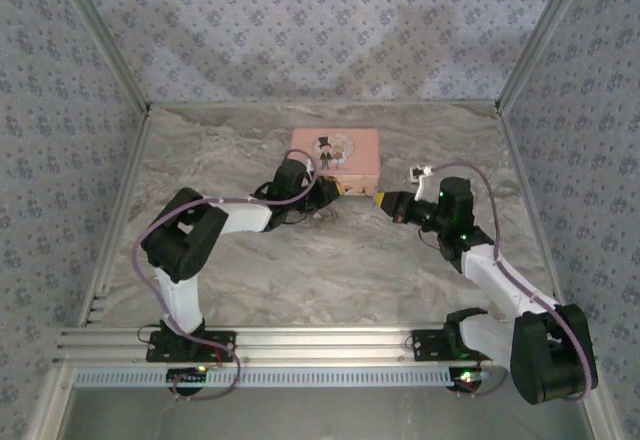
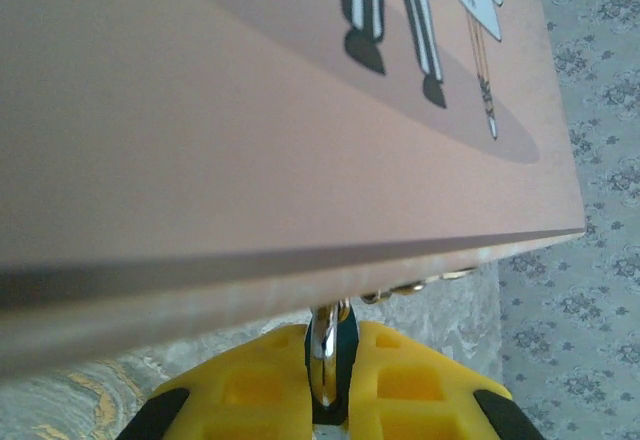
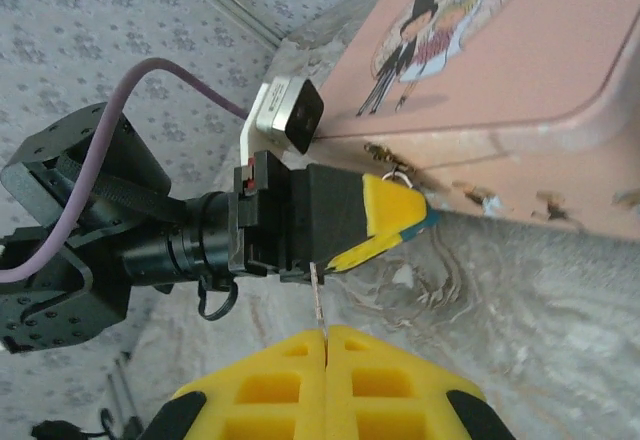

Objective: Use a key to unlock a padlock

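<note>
Left pincer (image 2: 335, 345) tight on padlock (image 2: 322, 370), right pincer (image 3: 325, 335) tight on key (image 3: 317, 295), above marbled table (image 1: 330, 260), floral walls (image 1: 300, 30).

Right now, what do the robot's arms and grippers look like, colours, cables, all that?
Both the left arm and right arm have chunky black joints and white links, each trailed by a looping lilac cable. The left gripper and right gripper carry yellow waffle-pocketed fingers with black edging. A white-and-black camera sits on the left wrist.

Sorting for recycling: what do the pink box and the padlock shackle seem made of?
Pink box: probably painted tin, satin finish, with a rolled lid edge and chipped paint along its side. Padlock shackle: polished metal, by its bright mirror-like glints.
</note>
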